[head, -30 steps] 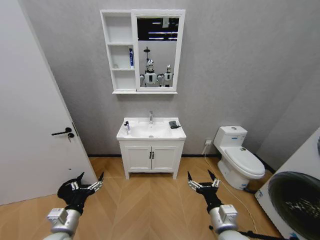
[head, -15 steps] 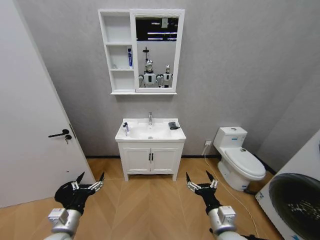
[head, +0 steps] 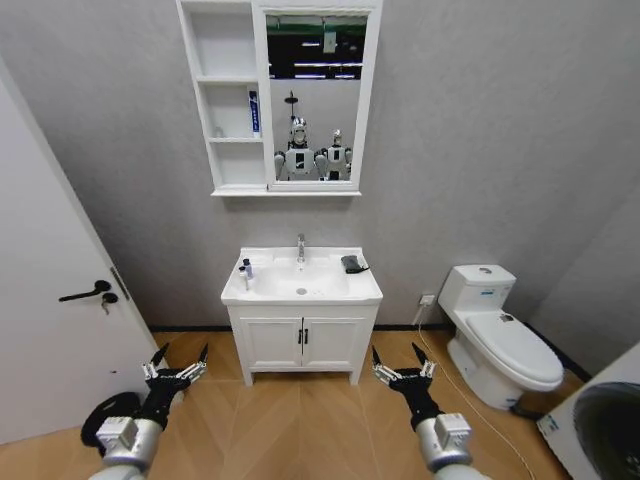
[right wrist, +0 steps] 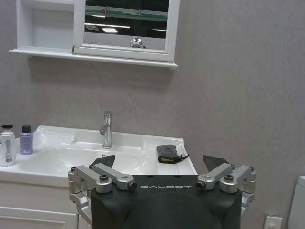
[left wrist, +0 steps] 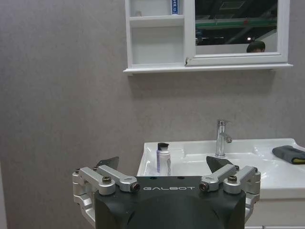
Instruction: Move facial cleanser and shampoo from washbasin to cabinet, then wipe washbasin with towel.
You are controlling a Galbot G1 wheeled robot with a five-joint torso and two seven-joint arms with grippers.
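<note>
Approach to washbasin (head: 301, 285). Left hand (head: 176, 364) and right hand (head: 398, 360) spread, empty, above basin height, well short of washbasin. Two bottles (head: 245, 270) on basin's left rim; towel (head: 352, 264) on right rim; cabinet (head: 276, 96) above. Advice: square up, stop within reach, then raise left arm.

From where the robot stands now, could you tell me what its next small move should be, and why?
Probably keep driving forward toward the washbasin. Both the left claw and right claw hang open and empty, raised above its height, short of it. The two bottles and the towel sit on its top.
</note>
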